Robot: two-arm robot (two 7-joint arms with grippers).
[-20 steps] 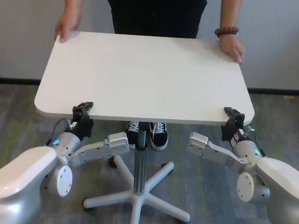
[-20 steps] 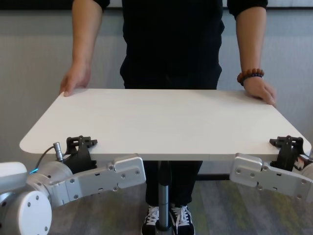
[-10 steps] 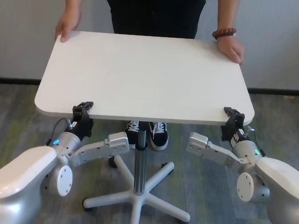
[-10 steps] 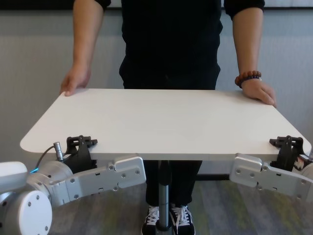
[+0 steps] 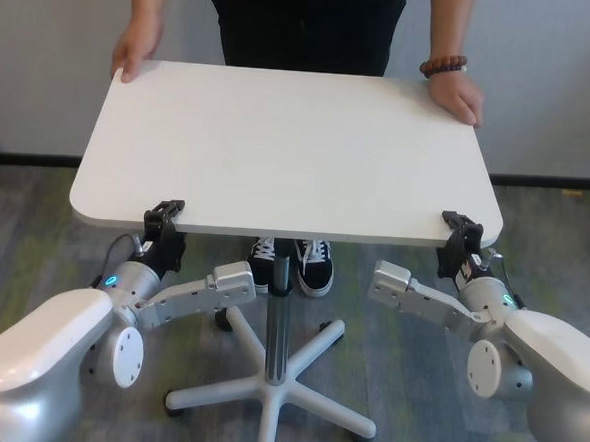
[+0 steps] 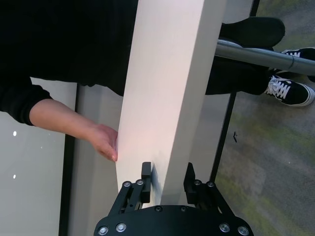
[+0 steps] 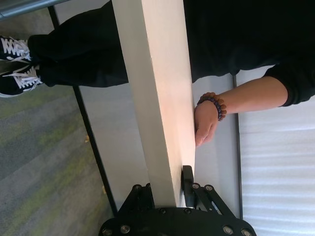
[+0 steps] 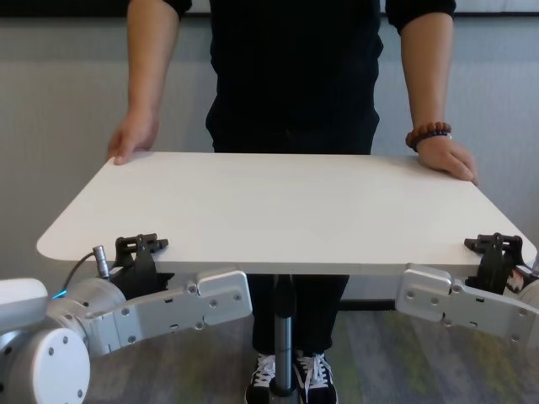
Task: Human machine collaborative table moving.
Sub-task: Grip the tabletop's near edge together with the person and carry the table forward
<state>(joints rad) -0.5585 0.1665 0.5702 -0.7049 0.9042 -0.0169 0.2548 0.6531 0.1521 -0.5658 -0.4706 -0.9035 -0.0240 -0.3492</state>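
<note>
**Ana:** Grey-green carpet (image 5: pixel 54 226) and a pale wall (image 5: pixel 544 86) frame the head view. Where is the table (image 5: pixel 289 151)?

**Ben:** Between the robot and the human (image 5: pixel 307 21). It stands on its pedestal leg (image 5: pixel 277 310) above a star-shaped base (image 5: pixel 270 390). The human rests one hand (image 5: pixel 135 51) on a far corner. The other hand, with the bead bracelet (image 5: pixel 445 65), is on the opposite far corner.

**Ana:** And the robot's end?

**Ben:** The left gripper (image 5: pixel 163 213) sits at the near edge close to the left corner, and the right gripper (image 5: pixel 462 227) at the near right corner.

**Ana:** What does the left wrist view show?

**Ben:** The left gripper's fingers (image 6: pixel 146 177) lie on either side of the tabletop's thin edge, open around it. The human's bare hand lies flat on the far end.

**Ana:** The right wrist view?

**Ben:** It shows a hold. One finger (image 7: pixel 187 179) presses the top face and the other the underside, so the board is pinched between them. The braceleted hand rests farther along, and the sneakers (image 7: pixel 17 64) show on the carpet.

**Ana:** The chest view?

**Ben:** The tabletop looks level there. Both silver forearms (image 8: pixel 168 316) reach up beneath its near edge, with the black grippers hooked over the rim. The human stands close against the far side.
</note>
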